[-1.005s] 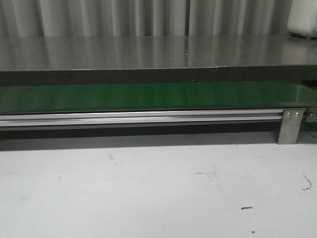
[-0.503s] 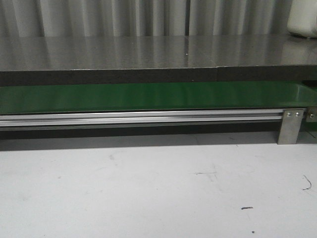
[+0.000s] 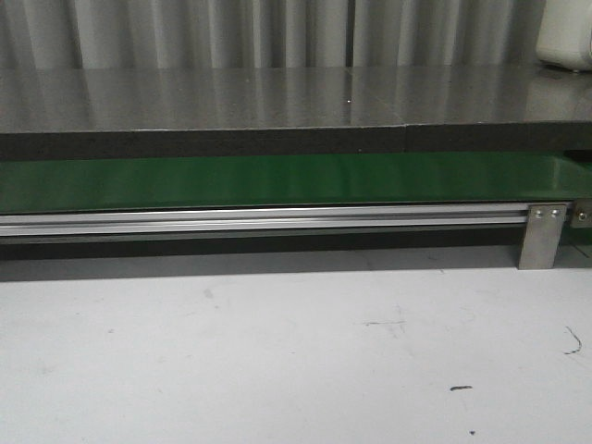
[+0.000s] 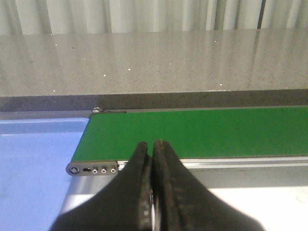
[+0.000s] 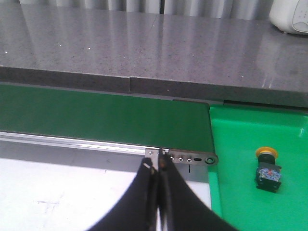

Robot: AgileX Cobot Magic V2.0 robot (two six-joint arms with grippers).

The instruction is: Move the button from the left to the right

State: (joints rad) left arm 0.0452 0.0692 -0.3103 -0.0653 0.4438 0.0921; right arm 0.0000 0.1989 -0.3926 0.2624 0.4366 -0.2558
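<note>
The button [image 5: 267, 168], with an orange-yellow cap and a black body, lies in the bright green bin [image 5: 250, 192] at the belt's right end, seen only in the right wrist view. My right gripper [image 5: 155, 163] is shut and empty, over the white table just short of the belt's end bracket, apart from the button. My left gripper [image 4: 151, 144] is shut and empty, near the left end of the green belt [image 4: 202, 131]. The belt [image 3: 277, 180] carries nothing in the front view. Neither gripper shows in the front view.
A blue bin [image 4: 33, 163] sits at the belt's left end. An aluminium rail [image 3: 259, 220] with a bracket [image 3: 542, 236] runs along the belt's front. A grey counter [image 3: 277, 97] lies behind, with a white object [image 3: 566, 37] at its far right. The white table [image 3: 277, 351] is in front.
</note>
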